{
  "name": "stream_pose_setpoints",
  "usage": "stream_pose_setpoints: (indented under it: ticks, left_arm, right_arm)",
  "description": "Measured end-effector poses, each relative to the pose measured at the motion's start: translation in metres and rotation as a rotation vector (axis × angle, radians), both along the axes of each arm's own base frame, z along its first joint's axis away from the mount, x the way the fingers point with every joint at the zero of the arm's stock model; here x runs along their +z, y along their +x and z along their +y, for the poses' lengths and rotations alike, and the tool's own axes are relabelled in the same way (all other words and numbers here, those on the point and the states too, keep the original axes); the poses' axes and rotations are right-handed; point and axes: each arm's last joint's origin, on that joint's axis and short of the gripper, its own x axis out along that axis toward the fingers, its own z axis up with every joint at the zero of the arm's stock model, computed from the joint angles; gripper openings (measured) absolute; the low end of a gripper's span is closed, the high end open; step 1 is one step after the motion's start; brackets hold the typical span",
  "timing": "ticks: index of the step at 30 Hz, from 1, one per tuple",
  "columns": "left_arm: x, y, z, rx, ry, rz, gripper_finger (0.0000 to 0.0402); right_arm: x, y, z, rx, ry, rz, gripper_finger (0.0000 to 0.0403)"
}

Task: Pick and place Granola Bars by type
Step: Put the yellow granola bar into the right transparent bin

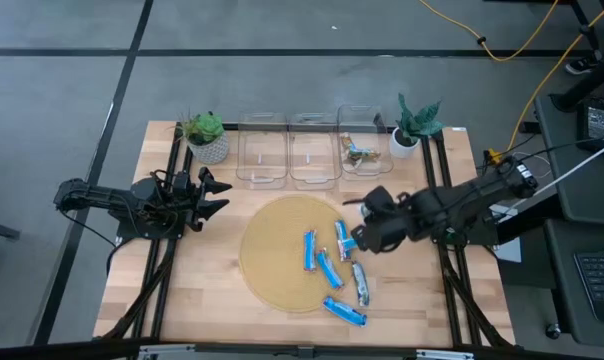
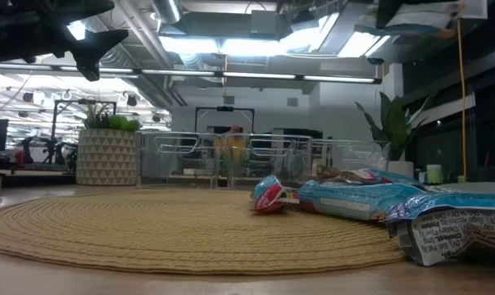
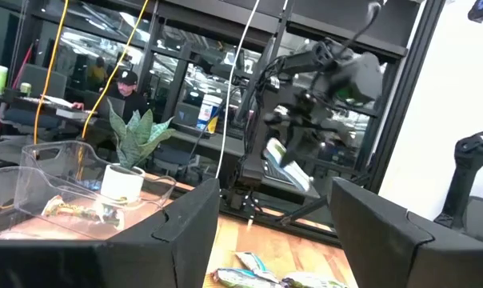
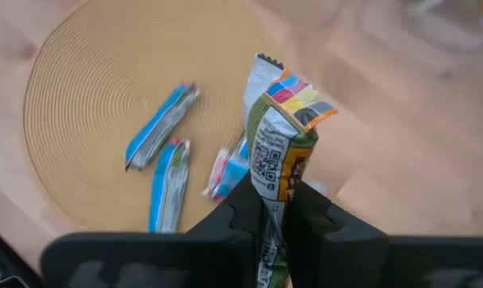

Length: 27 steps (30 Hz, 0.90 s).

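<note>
Granola bars [image 1: 326, 270] lie scattered on the right half of the round woven mat [image 1: 272, 252]: five blue ones and one silvery one [image 1: 361, 284] at the mat's edge. Gold-brown wrapping shows inside the rightmost of three clear bins [image 1: 359, 138] at the table's far side. The right gripper [image 4: 275, 210] hangs above the mat's right edge with its jaws pinching a green-brown bar [image 4: 280, 152] upright; the wrapper's coloured squares and QR code face the wrist camera. The left gripper [image 1: 214, 194] waits over the table's left side, beside the mat, near a potted plant [image 1: 206, 135], its jaws spread with nothing between them. Another plant [image 1: 413, 123] stands by the rightmost bin.
</note>
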Motion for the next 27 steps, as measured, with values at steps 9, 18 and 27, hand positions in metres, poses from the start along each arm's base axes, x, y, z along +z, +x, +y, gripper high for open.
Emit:
stream_pose_setpoints:
  ticks: [9, 18, 27]
  left_arm:
    - [0.000, 0.000, 0.000, 0.000, 0.000, 0.000, 0.0226]
    - [0.000, 0.000, 0.000, 0.000, 0.000, 0.000, 0.0226]
    - [0.000, 0.000, 0.000, 0.000, 0.000, 0.000, 0.0226]
  right_arm:
    - [0.019, -0.005, -0.051, 0.096, -0.095, 0.014, 0.0031]
    - [0.035, -0.005, -0.103, 0.175, -0.221, -0.029, 0.0027]
    - [0.044, -0.004, -0.165, 0.247, -0.366, -0.032, 0.0039]
